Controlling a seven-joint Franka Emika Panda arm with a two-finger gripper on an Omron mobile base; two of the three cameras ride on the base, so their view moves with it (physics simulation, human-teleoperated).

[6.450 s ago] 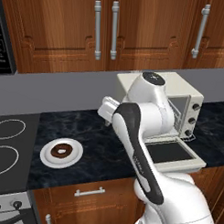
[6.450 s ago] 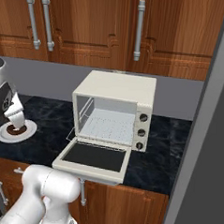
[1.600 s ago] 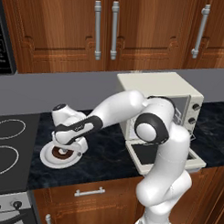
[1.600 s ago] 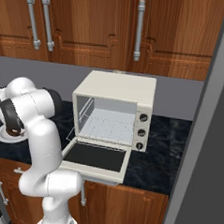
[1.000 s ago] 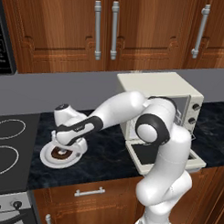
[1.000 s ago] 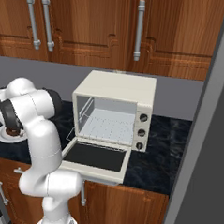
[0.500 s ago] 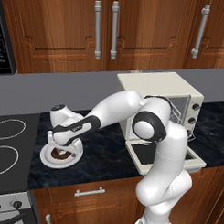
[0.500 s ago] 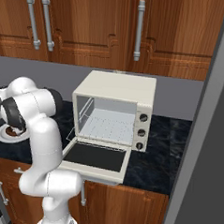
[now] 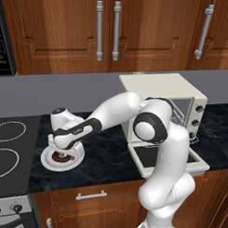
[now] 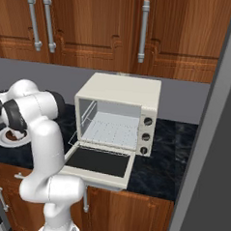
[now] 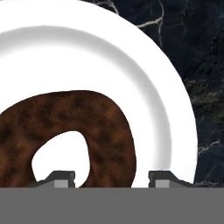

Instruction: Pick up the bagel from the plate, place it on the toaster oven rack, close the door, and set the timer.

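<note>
Plate [image 9: 48, 162] is seen at left on dark counter [image 9: 105, 155], w/ bagel [image 11: 70, 131] lying on it. Claw [image 11: 109, 178] is lowered onto bagel, one tip in the hole, other outside ring; actual grip can't be told. Toaster oven [image 10: 118, 115] at right, door [image 10: 99, 163] dropped open, rack [image 10: 111, 129] bare.

The rendered scene is evenly and softly lit from above, no shadows are cast beneath the wall cabinets [image 9: 104, 34], and no glare or blur is seen.
</note>
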